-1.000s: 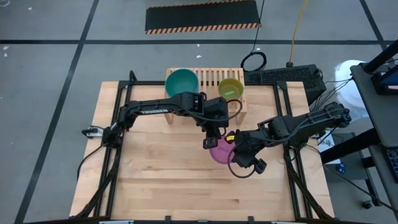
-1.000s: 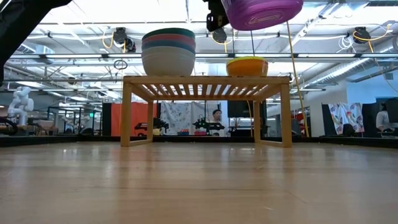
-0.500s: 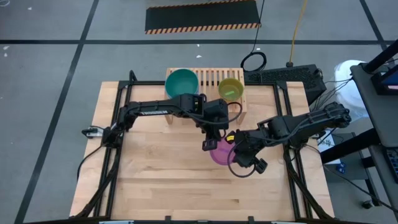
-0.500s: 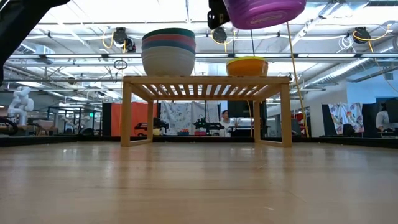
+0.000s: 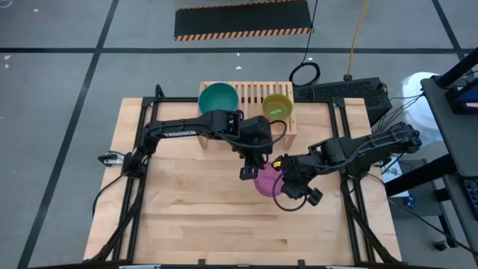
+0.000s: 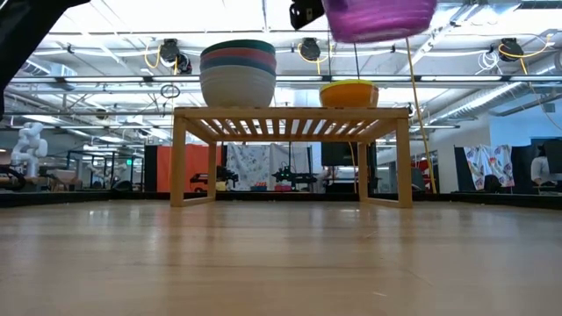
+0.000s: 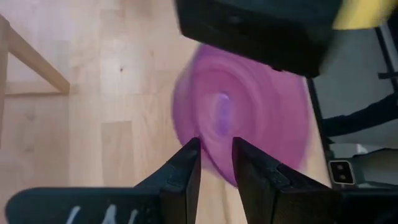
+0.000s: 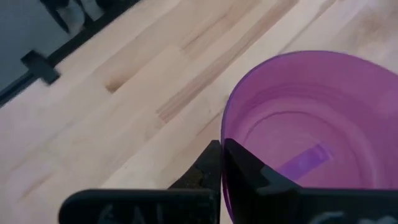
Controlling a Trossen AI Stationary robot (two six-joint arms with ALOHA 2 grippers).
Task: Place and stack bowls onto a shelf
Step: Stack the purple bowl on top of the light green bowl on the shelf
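Purple bowl: held aloft before the shelf, rim clamped in right gripper jaws; left gripper jaws nearly closed, empty.

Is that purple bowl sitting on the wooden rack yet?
No: in the low view the purple bowl hangs in the air above the rack, held at its rim by the right gripper.

The light wooden table carries the slatted shelf at its far edge.
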